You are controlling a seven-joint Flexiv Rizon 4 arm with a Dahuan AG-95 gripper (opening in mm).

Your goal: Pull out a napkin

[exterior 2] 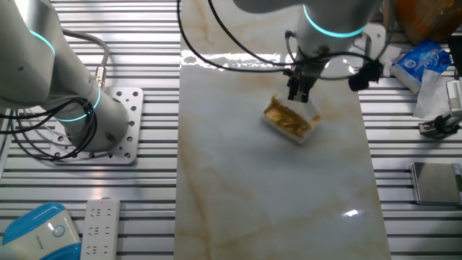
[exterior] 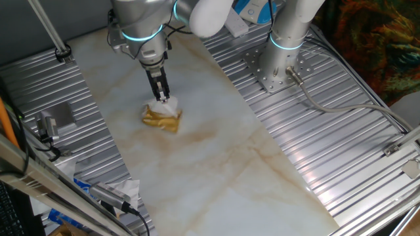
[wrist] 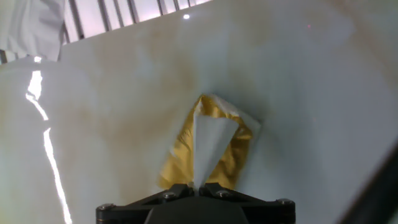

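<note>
Napkin [exterior: 163, 105] pokes up from gold packet [exterior: 162, 118] on marble top [exterior: 216, 164], gripper [exterior: 160, 96] pinched on its tip; risk: thin sheet tears. Other fixed view: packet [exterior 2: 290, 119] unanchored; may lift w/ pull. Hand view: napkin [wrist: 208, 146] taut betw. closed fingers [wrist: 177, 190]; narrow grip, could slip.

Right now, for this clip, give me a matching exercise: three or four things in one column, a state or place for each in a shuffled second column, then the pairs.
Things:
1. napkin
2. gold packet
3. claw
4. power strip

States or places:
A. lying on the marble slab
B. on the ribbed metal beside the slab
C. white sheet stretched up out of the packet
D. shut on the white sheet

Pairs: 1-C, 2-A, 3-D, 4-B
</note>
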